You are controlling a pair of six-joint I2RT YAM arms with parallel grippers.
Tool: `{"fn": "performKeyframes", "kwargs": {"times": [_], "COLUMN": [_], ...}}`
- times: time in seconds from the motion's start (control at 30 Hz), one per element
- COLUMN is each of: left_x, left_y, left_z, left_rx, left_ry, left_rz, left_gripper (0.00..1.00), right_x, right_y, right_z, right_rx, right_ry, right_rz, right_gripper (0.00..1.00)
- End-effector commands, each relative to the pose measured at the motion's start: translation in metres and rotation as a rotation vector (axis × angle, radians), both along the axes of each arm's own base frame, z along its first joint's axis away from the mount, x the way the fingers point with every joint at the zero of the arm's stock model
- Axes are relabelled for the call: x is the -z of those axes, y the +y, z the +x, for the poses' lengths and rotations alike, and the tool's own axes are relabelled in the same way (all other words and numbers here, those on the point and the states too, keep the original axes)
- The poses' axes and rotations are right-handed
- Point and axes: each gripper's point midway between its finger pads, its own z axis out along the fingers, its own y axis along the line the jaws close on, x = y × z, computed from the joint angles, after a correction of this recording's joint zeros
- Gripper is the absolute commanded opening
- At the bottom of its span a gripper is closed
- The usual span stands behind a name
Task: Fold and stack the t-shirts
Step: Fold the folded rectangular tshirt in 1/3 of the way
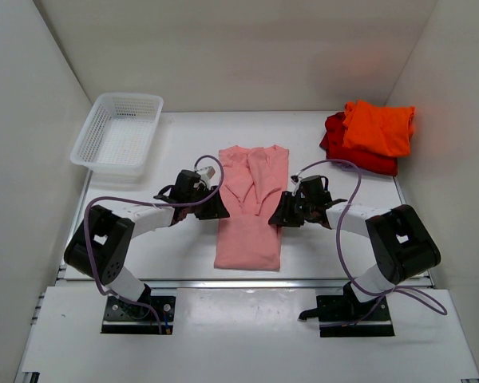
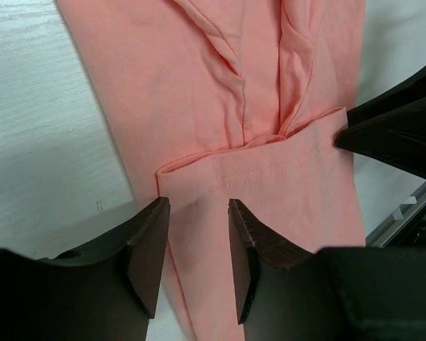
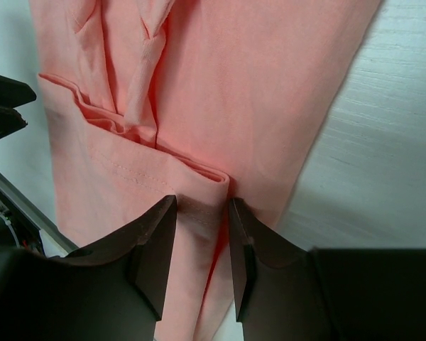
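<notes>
**Two pincers flank the pink shirt at its cross fold**

One salmon-pink t-shirt (image 1: 249, 215) lies flat in the middle of the desk (image 1: 176, 255), already narrowed into a long strip with its sides turned in. A stitched edge crosses it about halfway along. The left pincer (image 1: 220, 211) and the right pincer (image 1: 278, 214) face each other at that line, one on each long side. Taking both sides at the same height would let the strip be turned over evenly, without skewing.

The right wrist view shows the right pincer with the rolled corner of that edge drawn up between its narrowly spaced fingers. I read that as a pinch not yet closed on the cloth. The left wrist view shows the left pincer's fingers standing wider, straddling the shirt's side, with flat cloth visible in the gap. Whether they are nipping it or only hovering over it, I cannot tell.

Both arms reach inward from their bases, with forearms low over the desk, elbows out and wrists turned so the fingertips point at each other across the shirt.

At the far right corner the orange t-shirt (image 1: 379, 126) sits on top of the red t-shirt (image 1: 345, 150), well away from the arms. A white mesh basket (image 1: 88, 132) stands at the far left.
</notes>
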Motion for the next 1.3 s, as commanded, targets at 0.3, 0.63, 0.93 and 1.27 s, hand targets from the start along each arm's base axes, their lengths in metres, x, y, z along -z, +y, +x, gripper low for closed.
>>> {"fn": "performKeyframes", "kwargs": {"times": [0.3,0.63,0.93,1.27], "left_x": [0.015,0.004,-0.014,-0.026], "left_y": [-0.003,-0.008,-0.003,-0.004], "left_z": [-0.005,-0.001,0.003,0.003], "left_rx": [0.014,0.019,0.002,0.0], "left_ry": [0.021,0.004,-0.033,-0.057], "left_rz": [0.024,0.004,-0.025,-0.041], "left_gripper": [0.48,0.0,0.0,0.0], "right_x": [0.0,-0.001,-0.026,-0.03], "right_y": [0.001,0.008,0.005,0.005], "right_z": [0.005,0.005,0.006,0.005], "right_rx": [-0.004,-0.021,-0.005,-0.011], "right_ry": [-0.024,-0.024,-0.08,-0.091], "right_rz": [0.002,0.019,0.039,0.042], "right_gripper": [0.33,0.0,0.0,0.0]}}
